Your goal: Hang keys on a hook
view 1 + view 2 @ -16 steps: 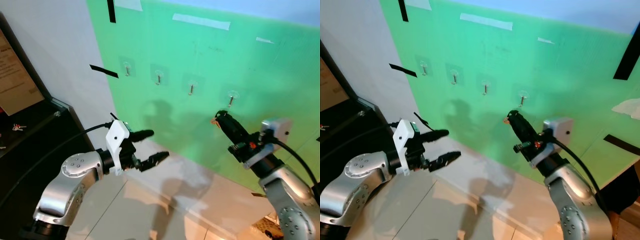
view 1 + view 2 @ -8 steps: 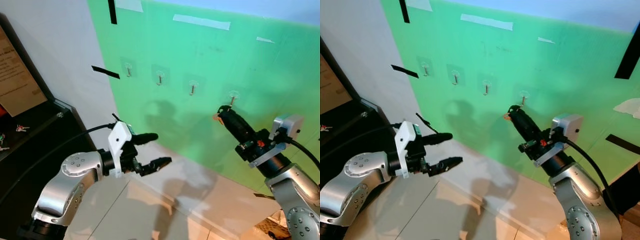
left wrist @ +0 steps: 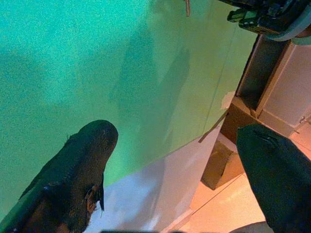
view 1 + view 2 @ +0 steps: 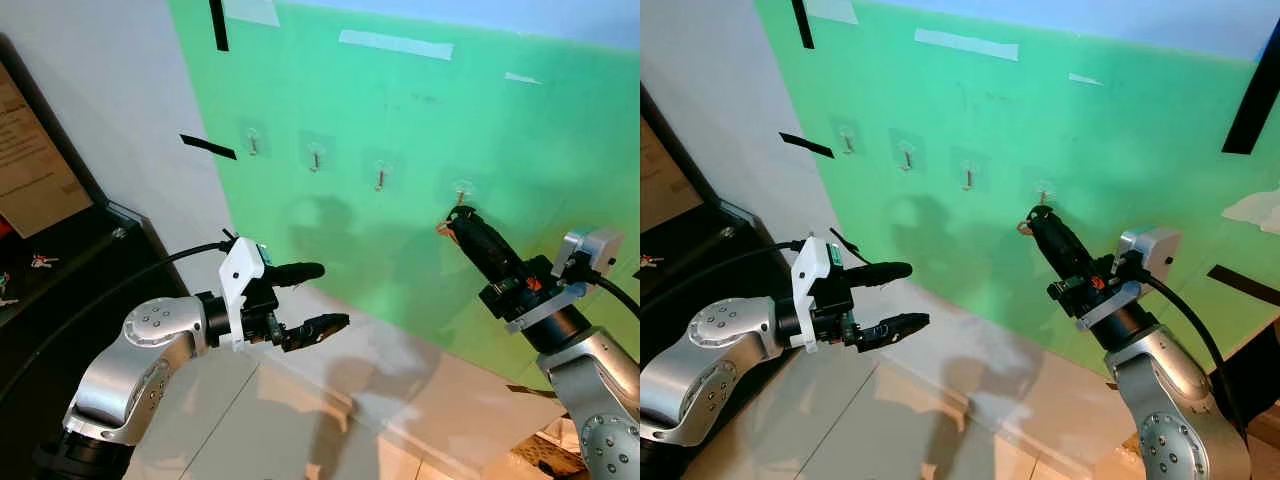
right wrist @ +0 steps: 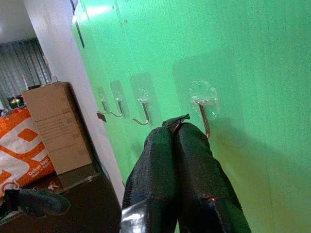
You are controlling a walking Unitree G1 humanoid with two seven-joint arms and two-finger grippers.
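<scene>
Four clear adhesive hooks sit in a row on the green wall panel [image 4: 520, 150], and my right gripper [image 4: 462, 221] is raised to the rightmost hook [image 4: 461, 193], fingers pressed together on the keys [image 5: 176, 121]; I hold them high and close to the panel because the ring must reach the upturned metal tip, and from the wrist the pinched tips sit just beside that hook's wire, not yet on it as far as I can judge; what I carry is mostly swallowed by my own fingers: a small dark tab at the tips in the wrist view, an orange-brown scrap at the tips from the head, and I cannot tell where the ring is or how it is turned; my left gripper [image 4: 310, 297] hangs lower and well apart, fingers spread and empty, kept out of the way; more keys [image 4: 38, 260] lie on the dark cabinet [image 4: 70, 270] far left, too small to read.
</scene>
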